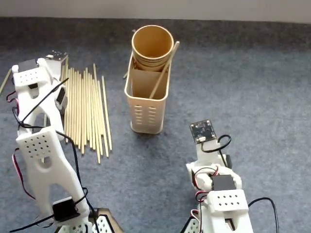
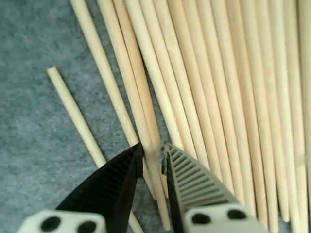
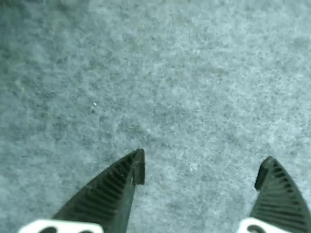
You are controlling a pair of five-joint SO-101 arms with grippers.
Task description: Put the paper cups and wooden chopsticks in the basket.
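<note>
A grey, felt-like mat (image 1: 252,82) covers the desk from edge to edge. A pale wall (image 1: 218,8) runs along the far edge.

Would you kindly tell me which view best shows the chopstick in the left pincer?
The left wrist view: the chopstick lies close up between the tips of the left pincer. In the high view, the left arm hides it beside the chopstick row. The right wrist view faces carpet.

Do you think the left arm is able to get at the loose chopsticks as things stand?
Probably yes: the left gripper sits right among the chopsticks, jaws closed on one chopstick, and nothing lies over them.
</note>
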